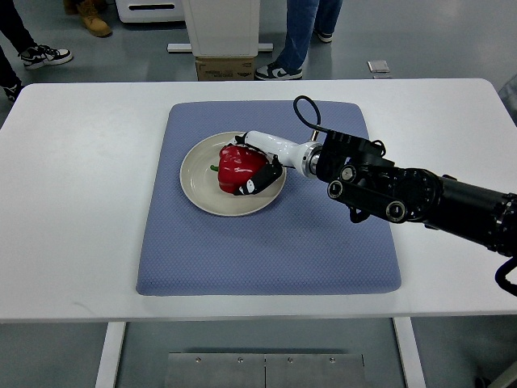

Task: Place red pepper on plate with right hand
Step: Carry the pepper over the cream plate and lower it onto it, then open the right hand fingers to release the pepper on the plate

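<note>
Reaching in from the picture's right edge, the right hand [260,166] lies over the plate [196,191] with its fingers [262,179] curled around the red pepper [237,166]. The pepper sits on the plate, a little toward the plate's right half, and the dark fingertips wrap its near right side while the white back of the hand covers its far right shoulder. Its left face is bare and turned away from the hand. Contact looks close all along the right flank; whether the pepper's weight rests fully on the plate or partly in the grip cannot be told from this view.

Glossy and deep red, the pepper is blocky with rounded lobes, and a short green stem pokes out at its left side, just above the plate's surface. Pale cream in colour and round, the plate lies on a blue-grey mat [266,242], which covers the middle of a white table [73,210]. Black jointed links of the right arm [420,198] run across the mat's right edge, with a black cable looping above the wrist.
</note>
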Robot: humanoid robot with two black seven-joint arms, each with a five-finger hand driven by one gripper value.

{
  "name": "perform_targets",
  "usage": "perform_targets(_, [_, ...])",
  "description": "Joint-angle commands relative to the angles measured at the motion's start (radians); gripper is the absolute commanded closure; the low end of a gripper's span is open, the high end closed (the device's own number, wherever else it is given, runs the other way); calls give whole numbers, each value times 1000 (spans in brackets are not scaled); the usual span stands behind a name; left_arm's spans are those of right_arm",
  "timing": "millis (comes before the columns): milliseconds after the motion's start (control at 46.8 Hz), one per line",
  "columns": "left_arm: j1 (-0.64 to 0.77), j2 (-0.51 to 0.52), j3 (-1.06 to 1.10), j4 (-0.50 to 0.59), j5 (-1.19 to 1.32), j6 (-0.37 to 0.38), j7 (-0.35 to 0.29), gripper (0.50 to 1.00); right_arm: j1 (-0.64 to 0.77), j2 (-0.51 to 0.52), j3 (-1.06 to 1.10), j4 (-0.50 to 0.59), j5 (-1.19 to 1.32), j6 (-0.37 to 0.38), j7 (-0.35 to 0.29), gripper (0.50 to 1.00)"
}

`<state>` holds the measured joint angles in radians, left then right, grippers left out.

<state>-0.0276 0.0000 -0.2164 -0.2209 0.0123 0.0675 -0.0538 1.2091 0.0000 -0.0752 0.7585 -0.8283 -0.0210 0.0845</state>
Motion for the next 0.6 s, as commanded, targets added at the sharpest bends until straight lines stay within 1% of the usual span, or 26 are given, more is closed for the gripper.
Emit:
perform_targets(0, [0, 0, 0, 0, 0, 0, 0, 500, -2, 0, 0, -1, 1, -7, 3, 1000])
perform_targets(107, [0, 0, 0, 0, 0, 0, 0, 500, -10, 0, 0, -1, 1, -28, 6, 1000])
perform_targets(128, [0, 0, 0, 0, 0, 0, 0, 500, -11, 0, 0, -1, 1, -30, 6, 965])
perform_targets(171, [0, 0, 0, 0, 0, 0, 0, 500, -13, 0, 0, -1, 3, -33, 6, 834])
perform_targets(235, [0, 0, 0, 0, 0, 0, 0, 500, -13, 0, 2, -1, 3, -34, 8, 675])
perform_targets(278, [0, 0, 0, 0, 0, 0, 0, 500, -14, 0, 5, 1, 3, -34, 8, 605])
perform_targets(342, [0, 0, 0, 0, 0, 0, 0, 500, -16, 0, 15, 1, 3, -34, 8, 540])
perform_targets(385, [0, 0, 0, 0, 0, 0, 0, 500, -20, 0, 21, 1, 3, -34, 8, 517])
perform_targets(577, [0, 0, 0, 0, 0, 0, 0, 500, -20, 0, 25, 1, 3, -33, 8, 505])
